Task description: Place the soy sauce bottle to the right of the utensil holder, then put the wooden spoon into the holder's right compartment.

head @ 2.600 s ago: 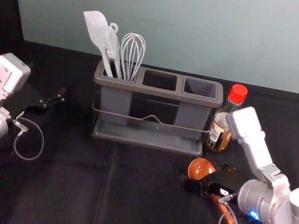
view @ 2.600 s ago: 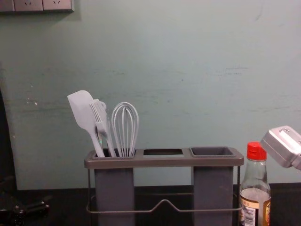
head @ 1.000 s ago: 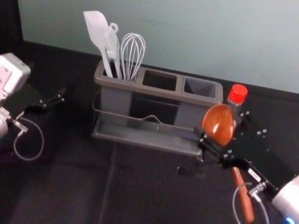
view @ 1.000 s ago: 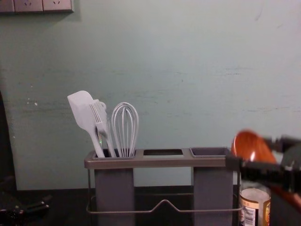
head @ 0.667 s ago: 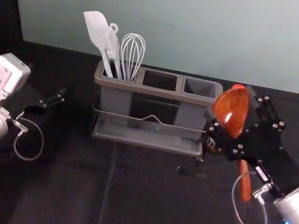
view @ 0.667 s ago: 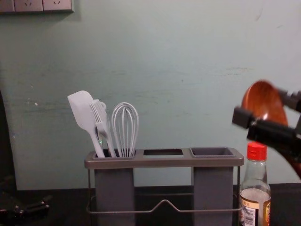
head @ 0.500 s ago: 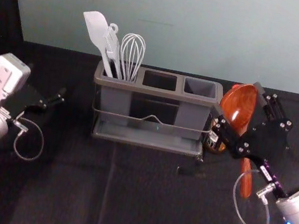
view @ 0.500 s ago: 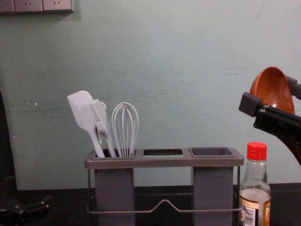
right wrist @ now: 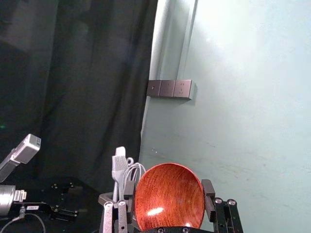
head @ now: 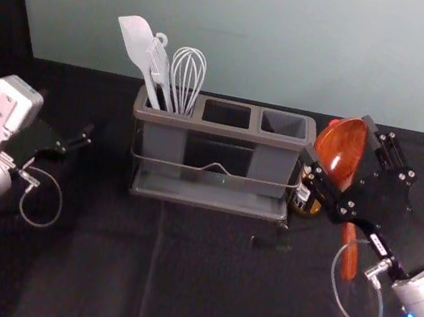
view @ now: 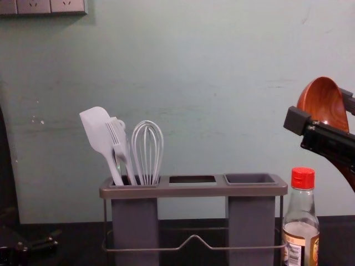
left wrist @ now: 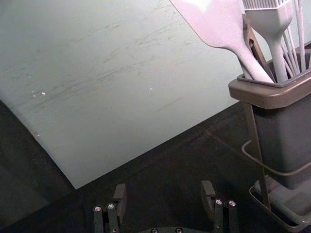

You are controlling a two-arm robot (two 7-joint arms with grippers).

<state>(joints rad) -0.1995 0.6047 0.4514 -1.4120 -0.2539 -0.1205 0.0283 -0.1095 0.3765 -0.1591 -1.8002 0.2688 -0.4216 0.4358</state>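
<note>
Raised at the right, my right gripper (head: 339, 138) is shut on the wooden spoon (head: 342, 155), bowl up and handle slanting down. In the right wrist view, the fingers of my right gripper (right wrist: 168, 188) flank the spoon's bowl (right wrist: 169, 200). The soy sauce bottle (view: 301, 227), red-capped, stands upright just right of the utensil holder (view: 194, 191), lower than the spoon; the right gripper partly covers it in the head view. The holder's right compartment (head: 284, 124) is empty. My left gripper (head: 80, 140) idles at the left; in its wrist view, the left gripper (left wrist: 164, 189) is open.
White utensils, a spatula (head: 137, 40) and a whisk (head: 187, 76) among them, rise from the holder's left compartment. A wire rail (head: 214, 170) crosses its front above a low tray (head: 209, 197). The wall (head: 258, 35) stands close behind.
My right gripper has lifted the wooden spoon off the table and carried it up and back, tilting its bowl upward. The bottle, the holder and the left arm have stayed put.
</note>
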